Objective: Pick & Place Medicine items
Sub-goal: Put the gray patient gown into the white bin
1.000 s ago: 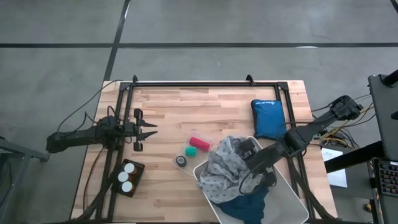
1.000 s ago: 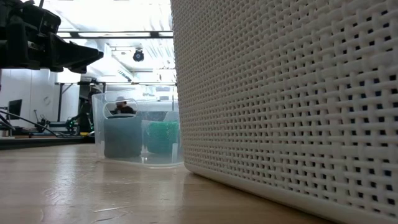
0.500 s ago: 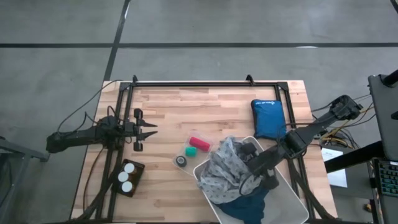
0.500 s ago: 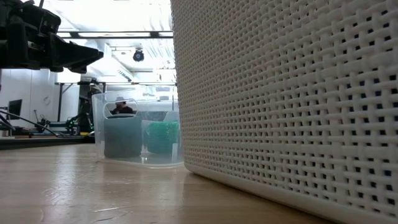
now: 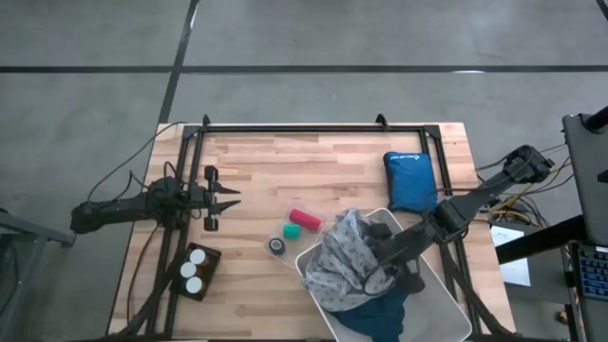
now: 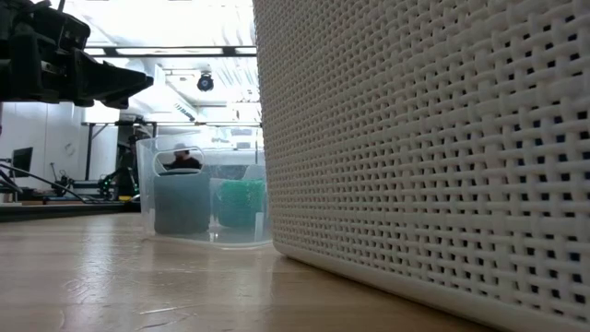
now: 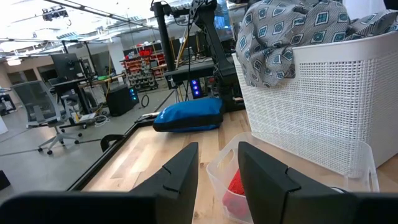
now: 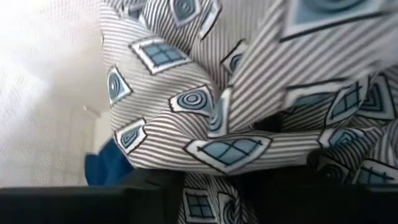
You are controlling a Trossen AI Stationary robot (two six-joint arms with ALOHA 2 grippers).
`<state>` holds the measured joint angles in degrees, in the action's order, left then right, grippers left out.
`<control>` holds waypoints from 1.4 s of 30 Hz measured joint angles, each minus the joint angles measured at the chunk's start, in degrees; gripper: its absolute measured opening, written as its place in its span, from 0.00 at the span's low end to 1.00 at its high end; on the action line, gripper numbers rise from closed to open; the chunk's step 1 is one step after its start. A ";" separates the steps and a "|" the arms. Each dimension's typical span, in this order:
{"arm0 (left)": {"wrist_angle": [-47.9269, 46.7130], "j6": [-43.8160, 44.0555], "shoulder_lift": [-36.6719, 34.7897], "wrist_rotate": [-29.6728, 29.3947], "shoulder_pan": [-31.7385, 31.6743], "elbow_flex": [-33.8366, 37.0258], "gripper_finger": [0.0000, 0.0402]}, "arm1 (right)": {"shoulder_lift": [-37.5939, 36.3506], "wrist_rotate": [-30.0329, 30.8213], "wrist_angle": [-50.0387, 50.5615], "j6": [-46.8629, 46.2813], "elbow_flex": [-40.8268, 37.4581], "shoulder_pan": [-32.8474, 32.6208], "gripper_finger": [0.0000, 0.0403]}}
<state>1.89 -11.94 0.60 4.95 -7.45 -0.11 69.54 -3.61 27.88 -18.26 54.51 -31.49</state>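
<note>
Three orange pill bottles (image 5: 195, 270) show their white caps from a dark tray at the table's near left corner. My left gripper (image 5: 235, 199) (image 7: 219, 162) hovers open by a narrow gap above the table's left side, far from the bottles, pointing right. My right gripper (image 5: 382, 268) (image 8: 208, 205) is open and reaches into the white basket (image 5: 446, 294). There it is buried in the grey patterned cloth (image 5: 337, 252) (image 8: 205, 112), which is heaped over the basket's left rim. No bottle shows in the basket. My right gripper pushes into the grey patterned cloth, slanting down from the table's right side. A fold of the cloth (image 8: 208, 186) lies between the fingers. The cloth rests in the basket on a blue cloth. Whether the fingers pinch it does not show.
A clear tub (image 5: 294, 228) (image 6: 198, 198) with red and green rolls stands left of the basket, with a small black round thing (image 5: 276, 245) inside it. A blue pouch (image 5: 410, 180) (image 7: 189, 115) lies at the far right. Blue cloth (image 5: 380, 313) covers part of the basket's bottom. Bare wood shows at centre and far left.
My right gripper has moved toward the near edge. The cloth around it has bulged slightly toward the left. My left arm has kept still.
</note>
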 joint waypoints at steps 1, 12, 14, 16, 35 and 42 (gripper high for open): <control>0.00 0.00 0.00 0.00 0.00 0.00 0.29 | -0.01 0.15 -0.35 -0.94 0.01 0.01 0.38; 0.00 -0.01 0.00 0.00 0.01 -0.01 0.29 | -0.09 0.54 -0.37 -1.08 0.12 0.01 0.59; 0.00 0.00 0.00 0.00 -0.01 -0.01 0.29 | -0.11 0.54 -0.32 -1.23 0.19 0.01 0.60; 0.00 -0.01 0.00 0.00 0.01 -0.01 0.29 | -0.56 -0.08 -0.22 -1.59 0.50 -0.13 0.61; 0.01 -0.01 0.01 0.00 0.01 0.00 0.29 | -19.14 0.86 -0.43 2.43 2.18 -0.54 0.61; 0.02 -0.02 0.00 0.00 -0.01 -0.01 0.29 | -23.17 9.93 -1.38 9.62 2.05 -0.53 0.61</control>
<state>1.91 -11.96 0.60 4.95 -7.46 -0.12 46.37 6.32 26.49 -8.64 56.55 -32.03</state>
